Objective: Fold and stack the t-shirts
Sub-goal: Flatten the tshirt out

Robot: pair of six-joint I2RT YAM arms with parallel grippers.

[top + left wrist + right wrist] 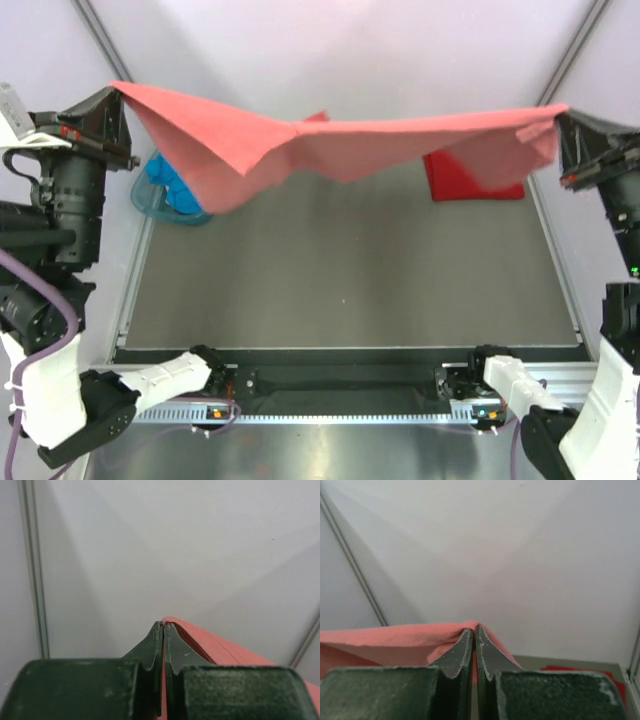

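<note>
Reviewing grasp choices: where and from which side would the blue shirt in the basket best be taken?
Probably a raised fold of the blue shirt, pinched from above: it lies crumpled in the teal basket, whose wall blocks a side approach. The left gripper is nearer but shut on the salmon shirt.

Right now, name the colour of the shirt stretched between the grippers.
Salmon-coral shirt, clearest in the top external view.

The salmon-coral t-shirt (pixel 330 145) hangs in the air, stretched wide above the far part of the table; its upper corners are pinched in the left gripper (pixel 115 92) and the right gripper (pixel 560 112); its middle sags, and a fold droops lower towards the left; the dark red t-shirt (pixel 475 180) lies folded flat at the far right, partly hidden behind it; the bright blue t-shirt (pixel 172 185) sits crumpled in the teal basket (pixel 150 207) at the far left.
</note>
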